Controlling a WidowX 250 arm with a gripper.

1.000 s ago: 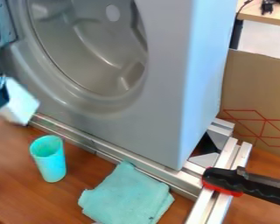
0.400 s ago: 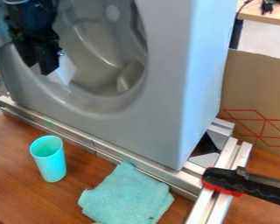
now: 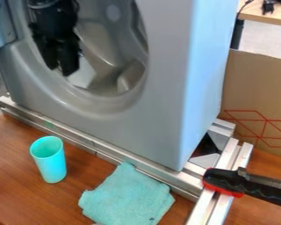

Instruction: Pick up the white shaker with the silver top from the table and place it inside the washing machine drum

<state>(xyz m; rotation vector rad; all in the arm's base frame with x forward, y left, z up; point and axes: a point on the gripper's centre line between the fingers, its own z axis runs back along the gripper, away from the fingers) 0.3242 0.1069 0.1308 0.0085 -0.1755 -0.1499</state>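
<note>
Tool (image 3: 60,70), apparently grasping a white piece (image 3: 84,76), has swung from beside the grey machine's round opening (image 3: 106,103) to its lower left part, so the carry looks nearly done, with only placing inside left. Cup (image 3: 49,161) and folded cloth (image 3: 126,197) remain on the table (image 3: 12,169) below that opening.

Washer (image 3: 160,110): looking like smooth grey plastic or painted metal, giving off a soft sheen
Claw (image 3: 62,72): coming across as dark, hard stuff
Rails (image 3: 102,150): showing bare metal, kinda satin
Cup (image 3: 52,166): looking like smooth plastic, a bit shiny
Towel (image 3: 126,197): showing fuzzy, rough cloth
Surface (image 3: 14,154): showing wood grain, slightly glossy
Brown panel (image 3: 257,85): looking like matt cardboard, honestly
</note>
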